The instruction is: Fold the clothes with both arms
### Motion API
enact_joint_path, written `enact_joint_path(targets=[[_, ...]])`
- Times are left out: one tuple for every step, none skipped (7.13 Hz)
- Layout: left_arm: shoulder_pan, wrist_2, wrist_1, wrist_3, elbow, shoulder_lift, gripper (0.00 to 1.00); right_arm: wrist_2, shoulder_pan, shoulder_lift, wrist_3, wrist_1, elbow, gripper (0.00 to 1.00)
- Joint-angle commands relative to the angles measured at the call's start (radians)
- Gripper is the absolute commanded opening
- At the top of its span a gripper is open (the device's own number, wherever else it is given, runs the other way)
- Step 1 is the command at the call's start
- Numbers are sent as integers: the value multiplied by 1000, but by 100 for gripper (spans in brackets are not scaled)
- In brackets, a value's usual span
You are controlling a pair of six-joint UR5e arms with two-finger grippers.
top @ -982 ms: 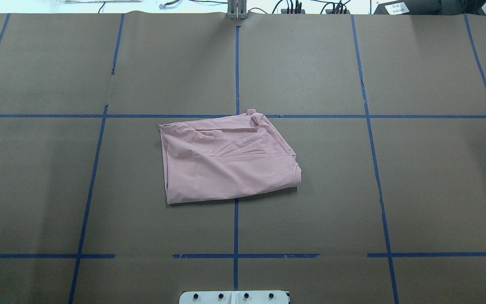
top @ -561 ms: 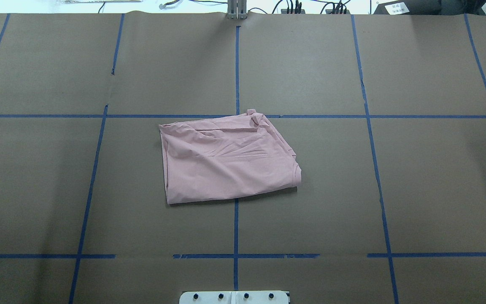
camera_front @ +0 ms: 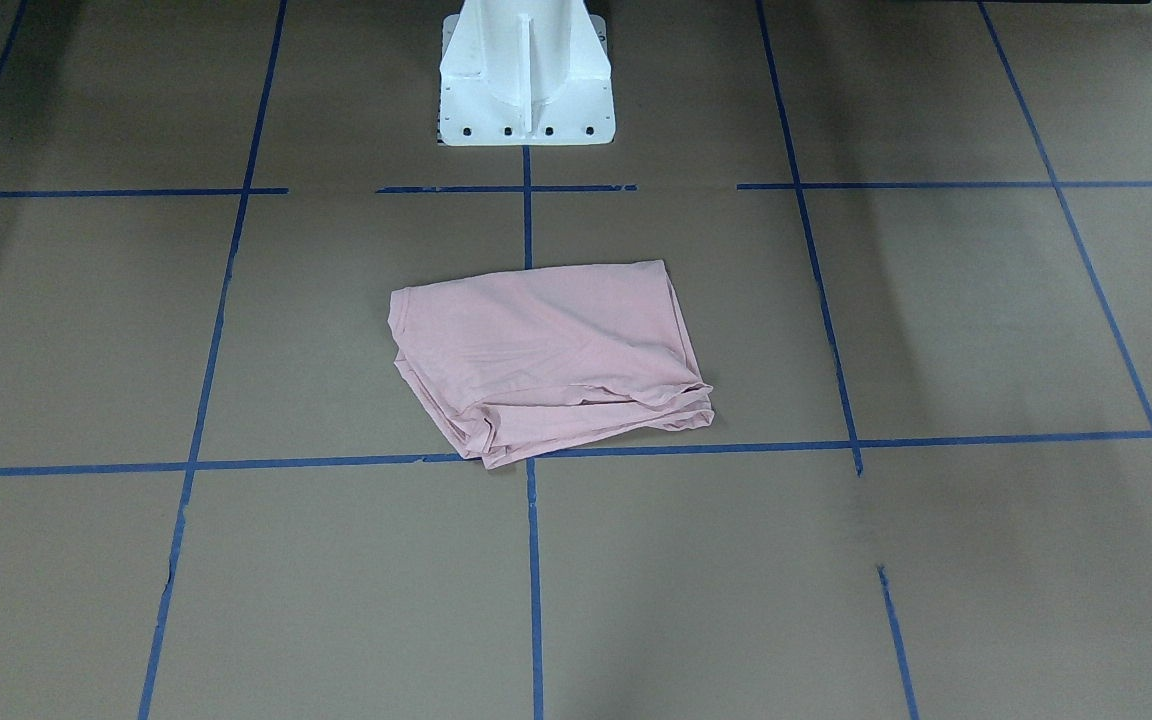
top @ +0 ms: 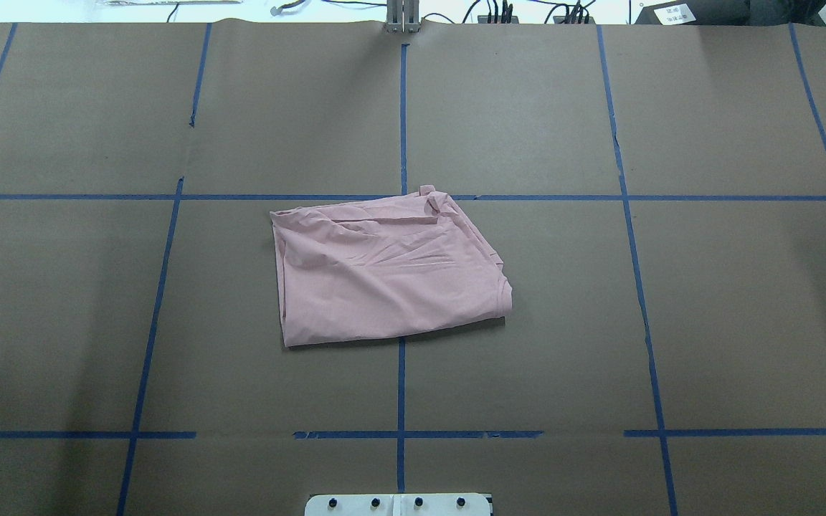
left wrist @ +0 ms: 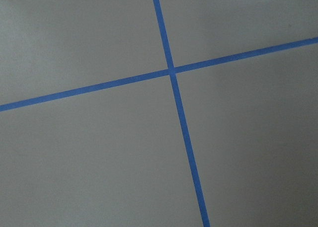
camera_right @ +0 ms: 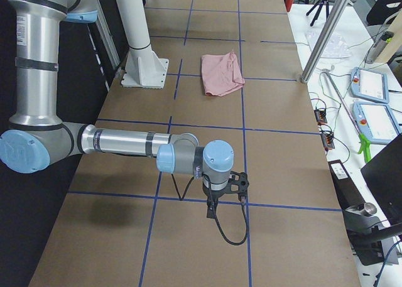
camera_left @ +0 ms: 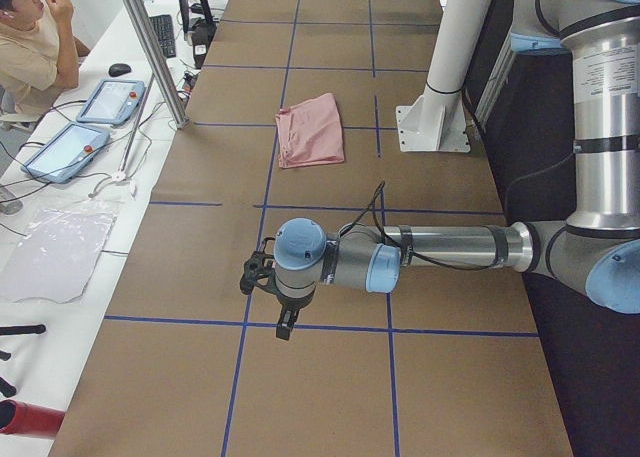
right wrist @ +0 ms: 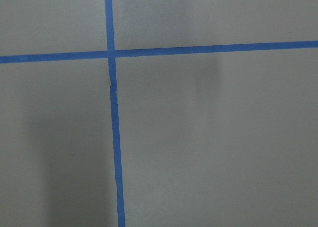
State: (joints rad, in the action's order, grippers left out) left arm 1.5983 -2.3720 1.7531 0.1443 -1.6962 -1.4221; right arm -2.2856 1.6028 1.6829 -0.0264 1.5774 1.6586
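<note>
Pink T-shirt [top: 384,276] lies folded, somewhat rumpled, mid-desk [top: 671,322]. Left end effector [camera_left: 284,322] and right end effector [camera_right: 211,208] hang well apart from it; whether they are parted or closed cannot be told. Folding judged complete; next move is a tidy-up at most.

My left gripper [camera_left: 285,327] and right gripper [camera_right: 211,210] appear only in the side views, too small to tell their jaw state. The T-shirt [top: 384,272] top layer hides the layers beneath. The overhead view's edge cuts off the pedestal [top: 399,504] at the near tabletop edge.
</note>
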Motion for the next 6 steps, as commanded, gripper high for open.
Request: enact_joint_path(targets=[[0, 2, 9, 0, 1, 3, 100, 0, 0, -2, -1, 1, 0, 100], [0, 2, 9, 0, 1, 5, 100, 0, 0, -2, -1, 1, 0, 100], [0, 2, 9, 0, 1, 5, 100, 0, -1, -2, -1, 1, 0, 100], [0, 2, 9, -2, 3, 6, 100, 0, 0, -2, -3, 1, 1, 100], [0, 2, 9, -2, 3, 11, 100, 0, -1, -2, -3, 1, 0, 100], [0, 2, 9, -2, 3, 11, 100, 0, 0, -2, -3, 0, 1, 100]])
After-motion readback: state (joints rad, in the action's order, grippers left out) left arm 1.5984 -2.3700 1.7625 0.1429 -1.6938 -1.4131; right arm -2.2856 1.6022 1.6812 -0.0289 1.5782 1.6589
